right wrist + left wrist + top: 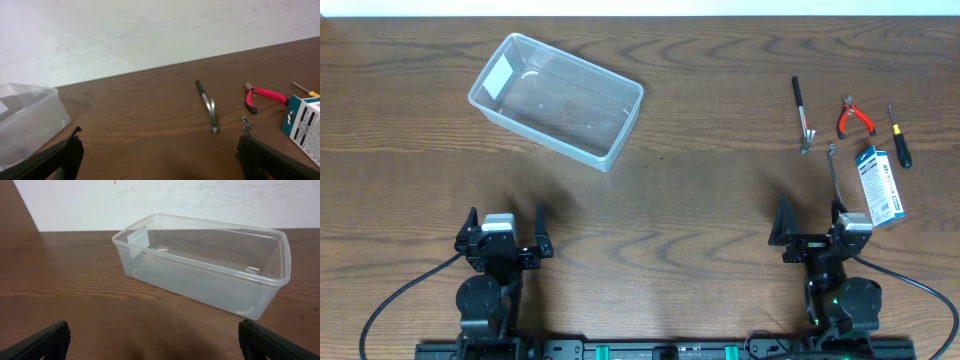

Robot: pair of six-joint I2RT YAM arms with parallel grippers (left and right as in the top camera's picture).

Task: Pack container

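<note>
- Clear plastic container [560,100] sits empty, far left on the bench [700,220]. Black-handled implement [804,115], red pliers [853,117], screwdriver [899,135], wrench and blue-and-white box [880,185] are far right. Nothing packed; first pick pending, I'd say.
- Left wrist: left tool [155,347] spread wide, empty, container ahead, well apart.
- Right wrist: right tool [160,162] spread wide, empty. Next move likely: straddle the wrench or box nearby, close, carry left.

Overhead looks straight down; both wrist views look low across the table [720,220], sharing the container [556,96].
</note>
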